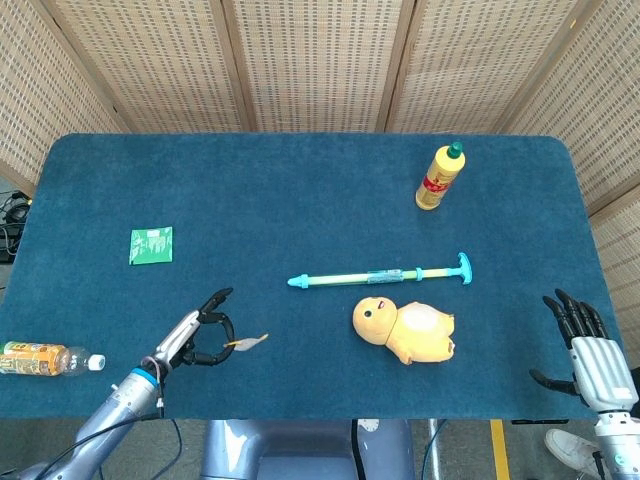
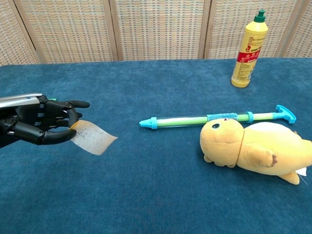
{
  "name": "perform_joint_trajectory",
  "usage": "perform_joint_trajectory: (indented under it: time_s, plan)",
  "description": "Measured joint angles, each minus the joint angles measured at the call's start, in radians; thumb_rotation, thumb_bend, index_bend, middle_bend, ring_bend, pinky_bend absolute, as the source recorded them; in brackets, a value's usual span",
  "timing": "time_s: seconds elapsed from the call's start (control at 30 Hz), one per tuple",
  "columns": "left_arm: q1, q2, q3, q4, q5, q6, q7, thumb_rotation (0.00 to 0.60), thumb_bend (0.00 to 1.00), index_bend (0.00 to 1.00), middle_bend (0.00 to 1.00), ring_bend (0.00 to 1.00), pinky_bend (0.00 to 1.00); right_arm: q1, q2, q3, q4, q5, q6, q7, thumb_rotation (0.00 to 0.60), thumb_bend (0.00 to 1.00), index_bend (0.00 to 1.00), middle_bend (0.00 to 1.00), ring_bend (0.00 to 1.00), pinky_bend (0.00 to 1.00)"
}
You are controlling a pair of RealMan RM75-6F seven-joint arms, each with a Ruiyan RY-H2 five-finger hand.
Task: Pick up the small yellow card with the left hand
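Observation:
The small yellow card (image 2: 92, 137) hangs above the cloth, pinched at one edge between the thumb and a finger of my left hand (image 2: 41, 124). In the head view the card (image 1: 248, 343) shows as a thin sliver at the near left, just right of the left hand (image 1: 195, 338). My right hand (image 1: 585, 350) hovers above the near right edge of the table with its fingers spread and nothing in it. The chest view does not show the right hand.
A green packet (image 1: 151, 245) lies at the left. A teal syringe toy (image 1: 380, 275), a yellow plush duck (image 1: 405, 330) and a yellow bottle (image 1: 440, 177) sit middle to right. A drink bottle (image 1: 45, 358) lies at the near left edge.

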Motion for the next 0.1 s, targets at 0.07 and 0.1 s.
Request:
perform_joint_trajectory:
  time_s: [0.07, 0.1]
  plan:
    - [0.008, 0.002, 0.022, -0.006, 0.047, 0.007, -0.034, 0.6, 0.6, 0.59, 0.0, 0.0, 0.0, -0.001, 0.0, 0.0, 0.0, 0.0, 0.001, -0.001, 0.6, 0.0, 0.0, 0.0, 0.0, 0.0]
    - [0.011, 0.003, 0.031, -0.008, 0.066, 0.011, -0.047, 0.6, 0.6, 0.59, 0.0, 0.0, 0.0, -0.001, 0.0, 0.0, 0.0, -0.001, 0.003, -0.001, 0.6, 0.0, 0.0, 0.0, 0.0, 0.0]
